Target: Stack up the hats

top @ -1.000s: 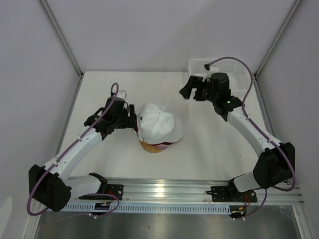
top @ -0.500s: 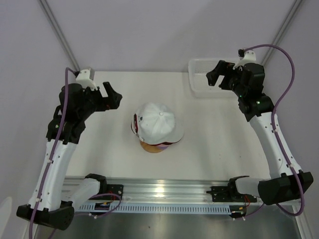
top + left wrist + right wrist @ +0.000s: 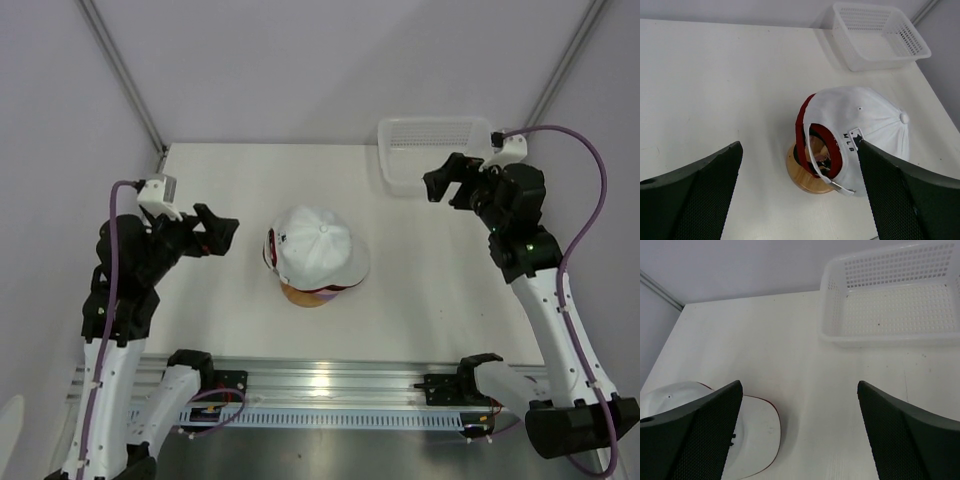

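A white hat (image 3: 318, 248) tops the stack of hats on a round wooden stand (image 3: 303, 296) at the table's middle. In the left wrist view the white hat (image 3: 867, 117) shows its back strap, with a red hat's (image 3: 800, 127) rim under it and the stand (image 3: 802, 175) below; any lower hats are hidden. My left gripper (image 3: 224, 237) hangs open to the left of the stack, apart from it, empty (image 3: 799, 145). My right gripper (image 3: 443, 182) is open and empty at the back right. The right wrist view (image 3: 799, 384) shows the white hat's brim (image 3: 757, 437) and part of its crown.
A white mesh basket (image 3: 392, 160) stands at the back right corner, empty in the right wrist view (image 3: 840, 337), right behind my right gripper. Grey walls and metal posts close in the table on the left, right and back.
My left gripper opened wider and drew away from the white hat's back to the left. The right arm swung right toward the basket. The stack stayed put.
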